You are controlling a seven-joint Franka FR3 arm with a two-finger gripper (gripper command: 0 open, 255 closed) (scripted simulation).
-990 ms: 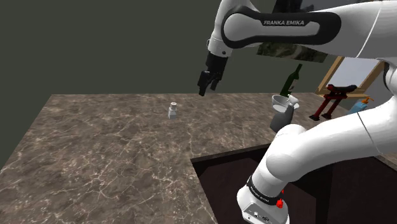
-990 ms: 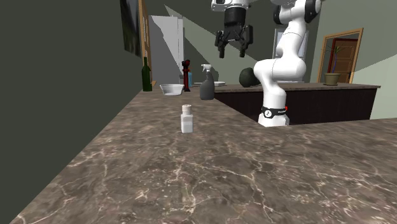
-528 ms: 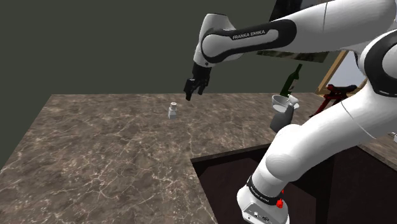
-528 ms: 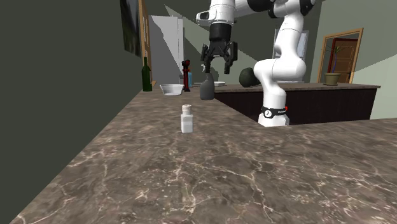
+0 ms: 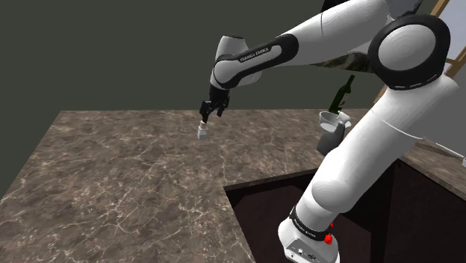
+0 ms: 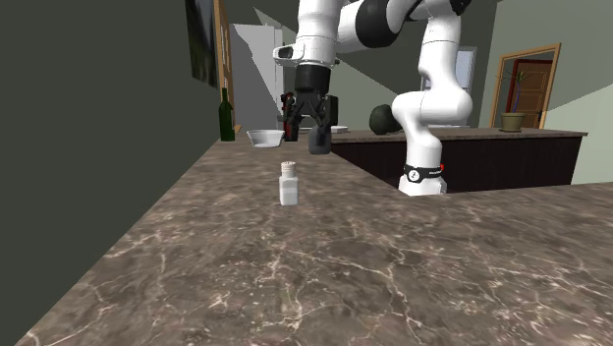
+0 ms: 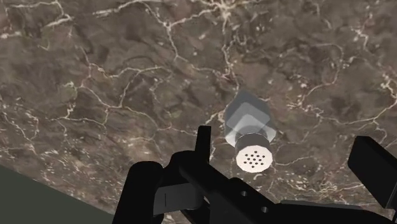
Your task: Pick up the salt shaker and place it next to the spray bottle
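Where the dark brown, pale-veined marble countertop (image 5: 112,172) spreads across the shoulder view's left, the salt shaker (image 5: 202,132) stands upright toward its far edge. It is a small, pale container with a square body and a narrower cap. Just above it hangs the black gripper (image 5: 210,112), pointing down and clear of the shaker. Well apart, toward that view's right, stands the spray bottle (image 5: 332,134), dark grey with a pale trigger head. Beside it is a slender green wine bottle (image 5: 345,91).

In the second exterior view, from left to right, come the wine bottle (image 6: 225,116), a shallow pale bowl (image 6: 263,138), the shaker (image 6: 289,185) alone on the glossy stone (image 6: 295,275), the gripper (image 6: 307,126) with its fingers spread, and the spray bottle (image 6: 318,146) partly behind it.

In the wrist view the shaker (image 7: 249,121) is seen from above, with a round perforated cap over a faceted grey body. It lies between the parted fingers (image 7: 203,147), and neither finger touches it.
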